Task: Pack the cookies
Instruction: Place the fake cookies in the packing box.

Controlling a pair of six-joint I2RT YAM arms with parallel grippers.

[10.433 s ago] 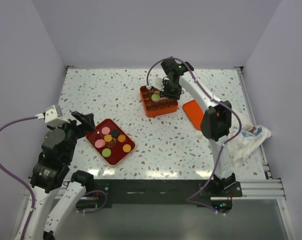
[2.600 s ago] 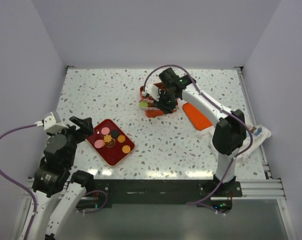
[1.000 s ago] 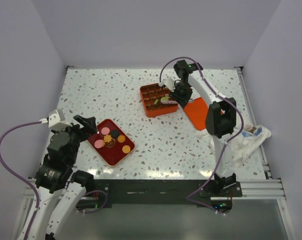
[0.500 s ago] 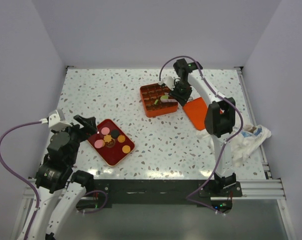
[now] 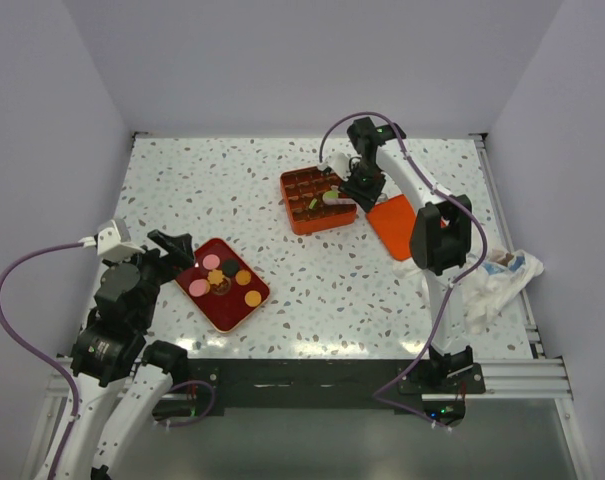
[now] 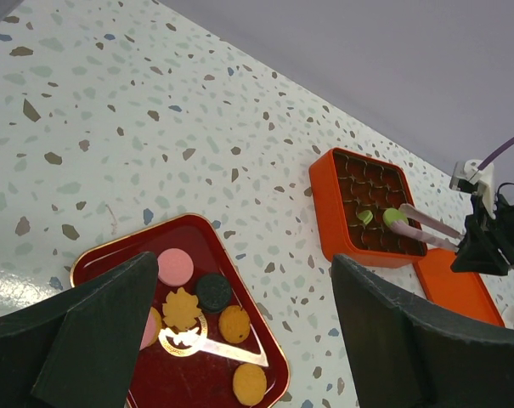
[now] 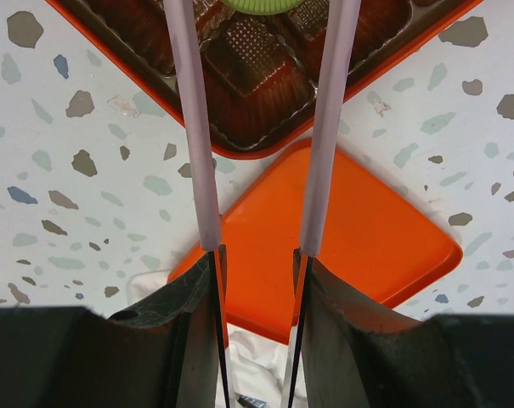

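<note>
Several cookies (image 5: 222,283) lie on a dark red tray (image 5: 219,322) at the near left: two pink ones (image 6: 174,266), a dark one (image 6: 213,291) and orange ones (image 6: 234,323). My left gripper (image 6: 244,259) hovers open above the tray, holding nothing. My right gripper (image 7: 257,255) is shut on pink tongs (image 7: 193,127). The tongs' tips pinch a green cookie (image 7: 258,4) over the orange compartment box (image 5: 315,203). Another green cookie (image 6: 365,217) sits in a compartment beside it.
The box's orange lid (image 5: 390,225) lies flat just right of the box, under my right wrist. A crumpled white cloth (image 5: 497,280) lies at the table's right edge. Grey walls enclose the table on three sides.
A few seconds ago the right gripper held the green cookie over the box's left side; it now reaches in from the right. Little has moved in the last second.
</note>
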